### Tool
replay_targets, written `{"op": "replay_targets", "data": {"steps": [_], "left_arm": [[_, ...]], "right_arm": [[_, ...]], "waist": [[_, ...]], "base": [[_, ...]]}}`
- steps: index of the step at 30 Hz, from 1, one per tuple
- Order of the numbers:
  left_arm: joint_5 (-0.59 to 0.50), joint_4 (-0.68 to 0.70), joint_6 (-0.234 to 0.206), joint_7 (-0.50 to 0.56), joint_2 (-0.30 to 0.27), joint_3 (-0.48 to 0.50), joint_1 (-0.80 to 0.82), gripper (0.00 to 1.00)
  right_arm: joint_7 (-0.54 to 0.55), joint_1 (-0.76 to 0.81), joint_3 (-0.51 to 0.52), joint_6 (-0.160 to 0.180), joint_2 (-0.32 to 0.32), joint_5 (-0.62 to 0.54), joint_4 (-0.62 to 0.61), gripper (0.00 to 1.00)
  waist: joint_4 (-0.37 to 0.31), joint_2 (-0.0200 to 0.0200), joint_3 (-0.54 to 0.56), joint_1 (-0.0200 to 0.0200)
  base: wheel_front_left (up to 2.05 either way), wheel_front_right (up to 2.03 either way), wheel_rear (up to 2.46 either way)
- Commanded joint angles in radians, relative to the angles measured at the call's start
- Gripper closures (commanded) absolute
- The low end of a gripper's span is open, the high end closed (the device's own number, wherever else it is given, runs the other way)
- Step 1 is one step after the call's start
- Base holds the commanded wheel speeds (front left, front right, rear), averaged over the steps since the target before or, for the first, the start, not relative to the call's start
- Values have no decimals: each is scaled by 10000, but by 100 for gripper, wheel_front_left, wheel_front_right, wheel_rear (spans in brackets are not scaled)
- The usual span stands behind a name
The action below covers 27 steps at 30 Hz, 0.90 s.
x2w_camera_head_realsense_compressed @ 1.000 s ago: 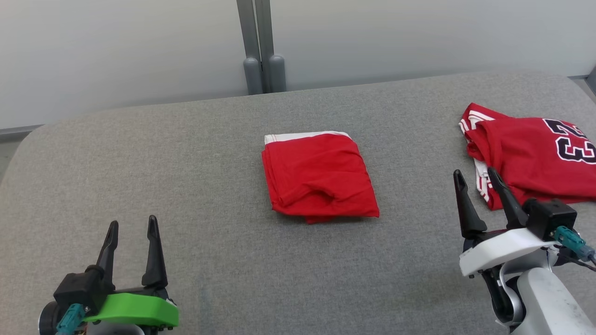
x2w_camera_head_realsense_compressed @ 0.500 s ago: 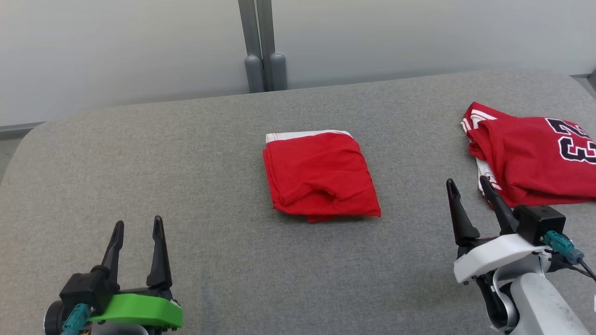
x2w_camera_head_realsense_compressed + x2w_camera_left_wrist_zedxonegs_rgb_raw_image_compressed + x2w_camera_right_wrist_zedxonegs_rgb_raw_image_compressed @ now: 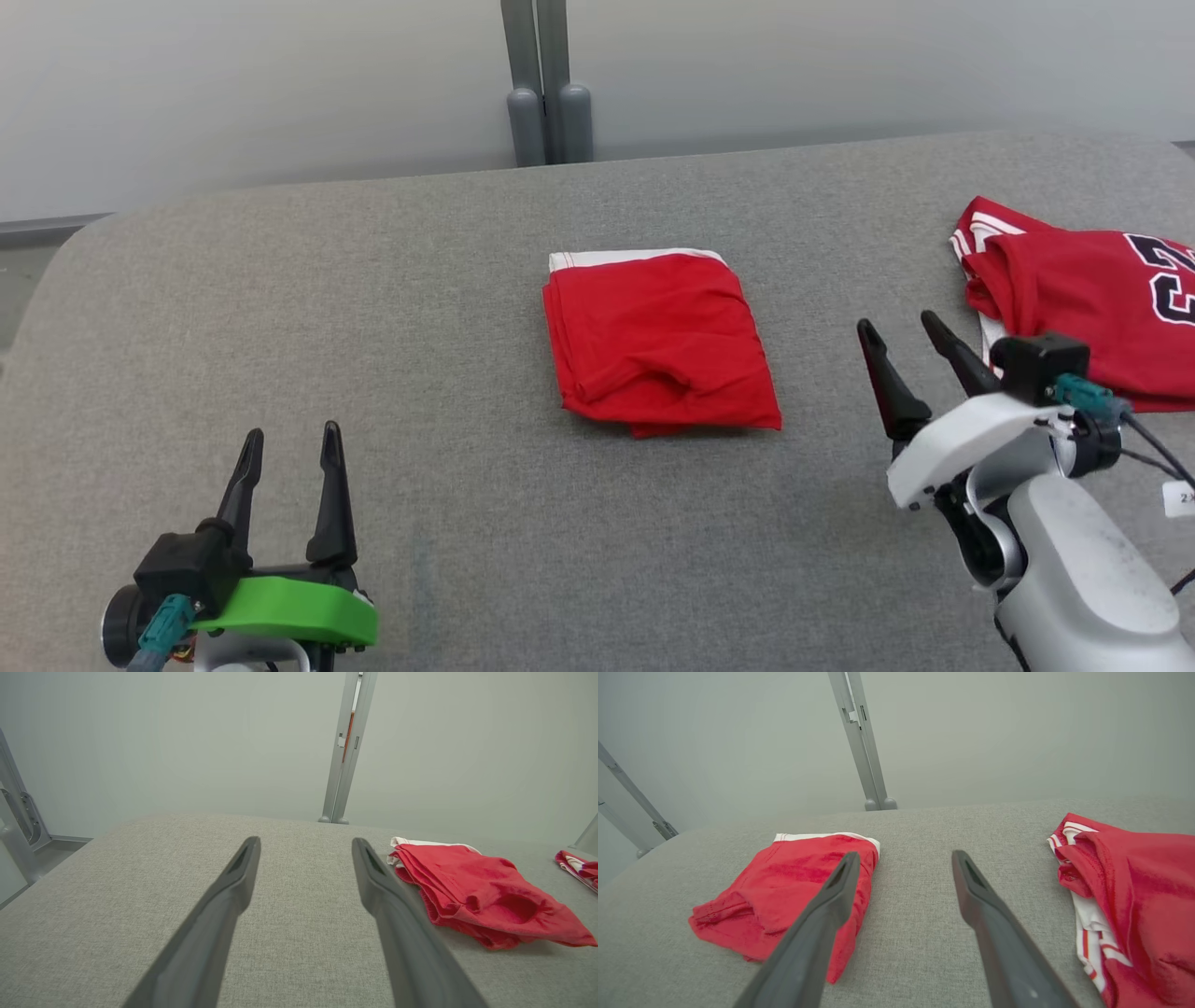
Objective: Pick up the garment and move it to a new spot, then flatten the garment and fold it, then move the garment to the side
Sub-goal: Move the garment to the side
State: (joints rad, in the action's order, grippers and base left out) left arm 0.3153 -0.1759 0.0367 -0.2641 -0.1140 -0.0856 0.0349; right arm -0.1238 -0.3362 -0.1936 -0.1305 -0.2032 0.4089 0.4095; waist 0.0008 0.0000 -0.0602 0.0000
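Fingers of my left gripper stand apart and hold nothing, low at the near left over the grey woven fabric surface — well short of any cloth. My right gripper sits a little farther out on the right, its two dark fingers likewise spread and empty, their tips over the bare strip between the two red pieces. Beyond and between both grippers, at the middle of the surface, lies the folded red garment with a white band along its far edge — a rough rectangle, flat on the fabric, with a puckered wrinkle near its front edge, touched by neither gripper. Off to the right, close to my right gripper and running past the edge of the head view, a rumpled red jersey with white stripes and black numerals lies spread. Farthest back, a grey metal post rises against the pale wall.
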Motion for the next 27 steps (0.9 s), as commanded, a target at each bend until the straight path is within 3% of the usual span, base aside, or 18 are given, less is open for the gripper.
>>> {"op": "replay_targets", "data": {"steps": [1,19,27], "left_arm": [[-57,-59,63,5,25,16,165,0],[-222,-336,327,5,412,-90,813,0],[-295,-402,419,5,528,-34,1048,0]], "right_arm": [[175,-358,-20,-5,-140,43,193,0],[3523,-3565,-1028,-5,-746,2763,3636,0],[4139,-3922,-1412,-5,-770,3794,4536,0]], "waist": [[163,0,-121,0],[2018,0,-1281,0],[2482,0,-1594,0]], "base": [[0,0,0],[0,0,0],[0,0,0]]}}
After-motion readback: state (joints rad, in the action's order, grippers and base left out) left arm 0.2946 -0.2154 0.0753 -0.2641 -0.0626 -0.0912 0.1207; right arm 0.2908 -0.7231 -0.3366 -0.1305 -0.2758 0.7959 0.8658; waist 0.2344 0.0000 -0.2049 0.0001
